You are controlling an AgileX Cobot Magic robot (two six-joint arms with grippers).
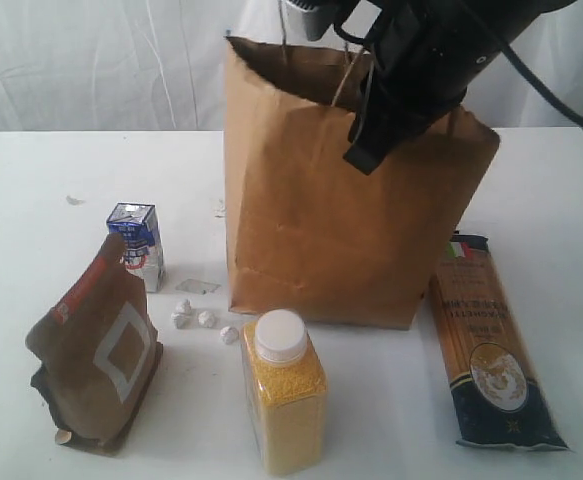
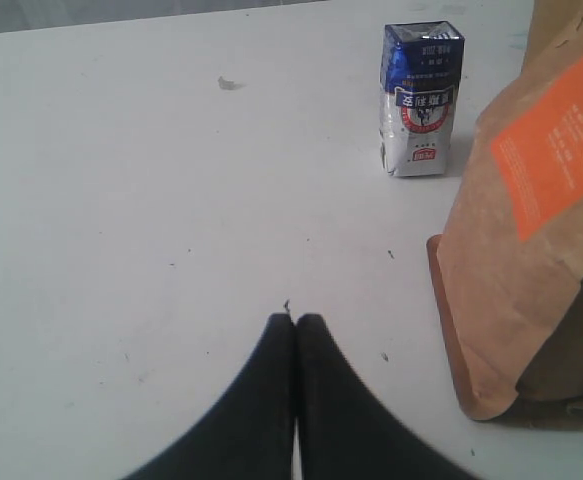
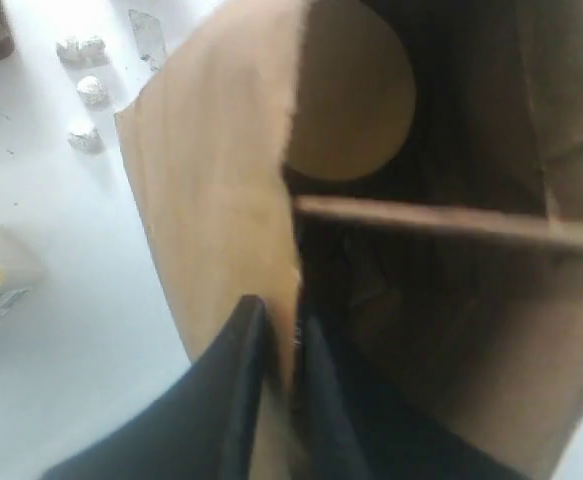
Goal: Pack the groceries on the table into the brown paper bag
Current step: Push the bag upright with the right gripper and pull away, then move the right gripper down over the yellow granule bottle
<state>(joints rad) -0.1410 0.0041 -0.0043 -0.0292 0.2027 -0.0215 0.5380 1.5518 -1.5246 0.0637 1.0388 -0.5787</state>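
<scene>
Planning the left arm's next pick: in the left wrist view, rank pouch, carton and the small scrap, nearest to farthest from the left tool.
1. Brown pouch with orange label, close beside the left tool.
2. Small blue-white carton, upright beyond the pouch.
3. Small scrap, lying alone on the table, farthest out.

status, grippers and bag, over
Left gripper shut, empty, over white tabletop. Right gripper pinching tall brown paper bag rim. White-capped yellow-grain bottle, long pasta pack outside it.
</scene>
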